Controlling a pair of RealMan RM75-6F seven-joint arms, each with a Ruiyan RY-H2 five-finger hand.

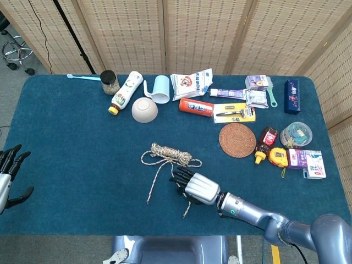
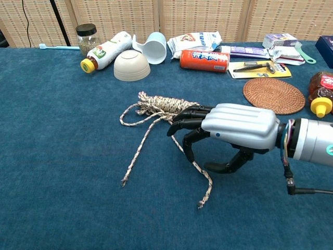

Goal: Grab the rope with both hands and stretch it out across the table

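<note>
Right hand point(image 2: 229, 133) hovers low over the blue tabletop point(image 2: 62, 156), fingers point(image 2: 184, 122) spread and curved above a loose strand of the rope point(image 2: 158, 109), thumb below; nothing is gripped. Rope lies in a bundle mid-table, two ends trailing toward the near edge. Left hand point(image 1: 6, 176) sits open at the tabletop's left edge, well apart. Beyond the rope, an upturned bowl point(image 2: 131, 65) rests.

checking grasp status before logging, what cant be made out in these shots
- Right hand over the rope: fingertip contact unclear in both views; the hand's own back hides it from the head view.
- Left hand: cut off by head view's left edge, absent from chest view.
- Package labels: too small.
</note>
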